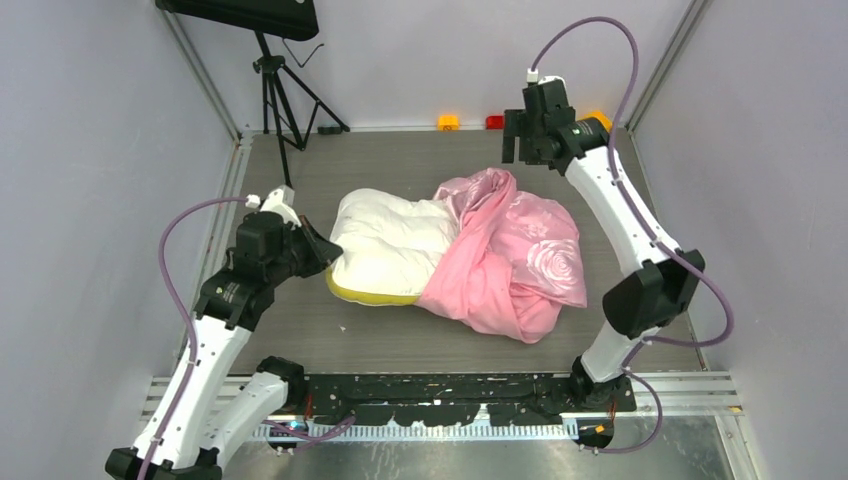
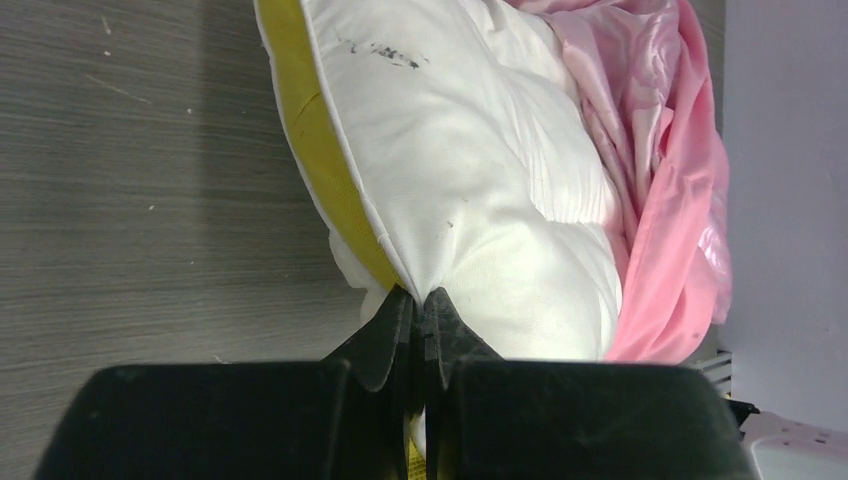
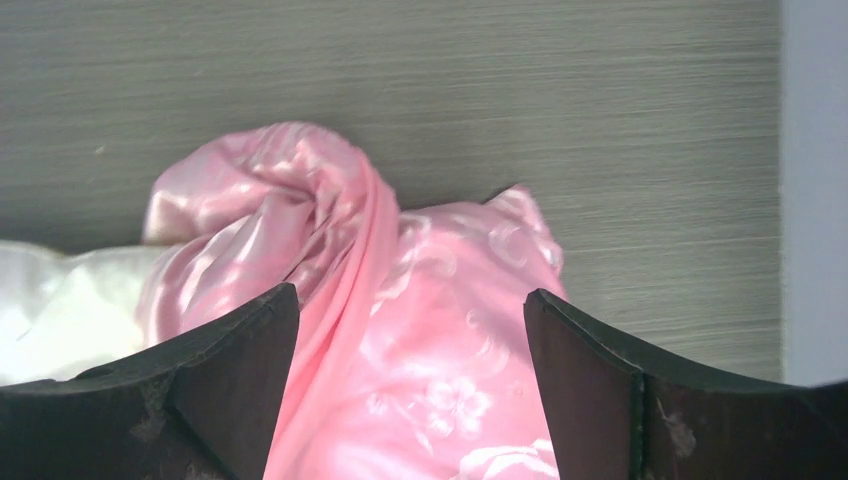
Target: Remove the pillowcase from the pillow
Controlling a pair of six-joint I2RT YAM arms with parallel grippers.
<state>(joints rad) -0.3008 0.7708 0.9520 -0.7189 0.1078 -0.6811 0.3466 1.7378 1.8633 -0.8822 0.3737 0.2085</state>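
Note:
The white pillow (image 1: 385, 240) with a yellow edge lies mid-table, its left half bare. The pink satin pillowcase (image 1: 515, 255) with pale roses is bunched over its right half. My left gripper (image 1: 322, 252) is shut on the pillow's left corner; in the left wrist view the gripper (image 2: 420, 296) pinches white fabric of the pillow (image 2: 470, 170), with the pillowcase (image 2: 680, 200) beyond. My right gripper (image 1: 520, 150) is open and empty, raised above the far side of the pillowcase. In the right wrist view the gripper (image 3: 410, 300) hangs over the pillowcase (image 3: 430, 340), not touching it.
A tripod (image 1: 275, 80) stands at the back left. Small yellow (image 1: 447, 122) and red (image 1: 494, 122) blocks lie at the table's far edge. Walls close in on both sides. The grey table (image 1: 400, 335) shows bare wood in front of the pillow.

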